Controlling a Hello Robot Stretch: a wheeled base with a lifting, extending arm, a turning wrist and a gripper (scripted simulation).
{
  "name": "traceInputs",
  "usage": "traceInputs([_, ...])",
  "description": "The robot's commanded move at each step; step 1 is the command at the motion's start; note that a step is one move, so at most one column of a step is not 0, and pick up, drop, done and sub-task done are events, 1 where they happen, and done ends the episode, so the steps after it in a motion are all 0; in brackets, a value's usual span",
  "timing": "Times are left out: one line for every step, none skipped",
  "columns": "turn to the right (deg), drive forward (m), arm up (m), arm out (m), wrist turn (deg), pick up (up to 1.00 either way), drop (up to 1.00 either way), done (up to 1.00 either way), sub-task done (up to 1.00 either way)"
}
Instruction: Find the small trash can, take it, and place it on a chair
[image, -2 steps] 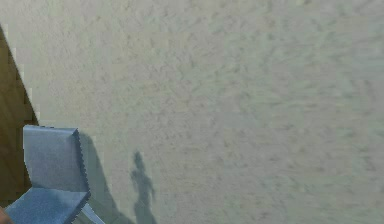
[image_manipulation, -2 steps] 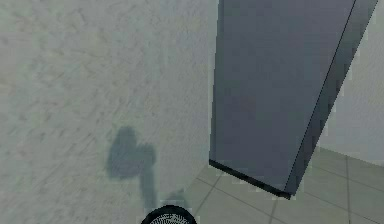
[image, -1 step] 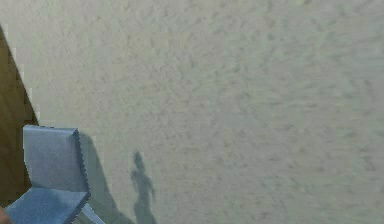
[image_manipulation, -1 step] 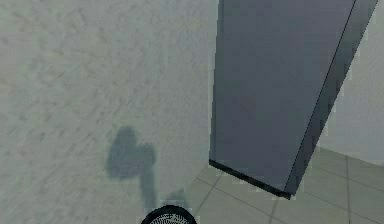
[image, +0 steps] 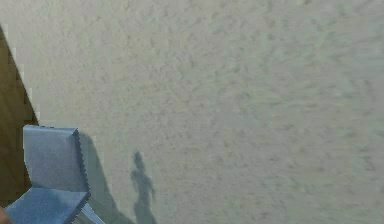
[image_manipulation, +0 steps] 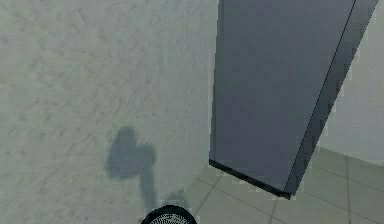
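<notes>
A round dark object (image_manipulation: 167, 215) with a paler centre lies at the arm side view's bottom edge, partly cut off. It cannot be confirmed as the trash can.

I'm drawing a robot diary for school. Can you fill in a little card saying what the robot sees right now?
Ahead: pale speckled wall
Ahead, bottom left: blue-grey boxy thing against the wall
Ahead, left edge: dark brown strip, maybe wood
Side, upper right: tall grey cabinet
Side, bottom right: pale floor tiles
Side, bottom edge: dark round thing, cut off by the picture's edge
Trash can: cannot tell whether the dark round thing is it
</notes>
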Motion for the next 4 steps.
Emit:
traceInputs([0.0, 0.00, 0.00, 0.00, 18.0, 0.00, 0.00, 0.00, 0.00])
traceInputs([0.0, 0.00, -0.30, 0.00, 0.0, 0.00, 0.00, 0.00, 0.00])
traceInputs([0.0, 0.00, 0.00, 0.00, 0.0, 1.00, 0.00, 0.00, 0.00])
traceInputs([0.0, 0.00, 0.10, 0.00, 0.0, 0.00, 0.00, 0.00, 0.00])
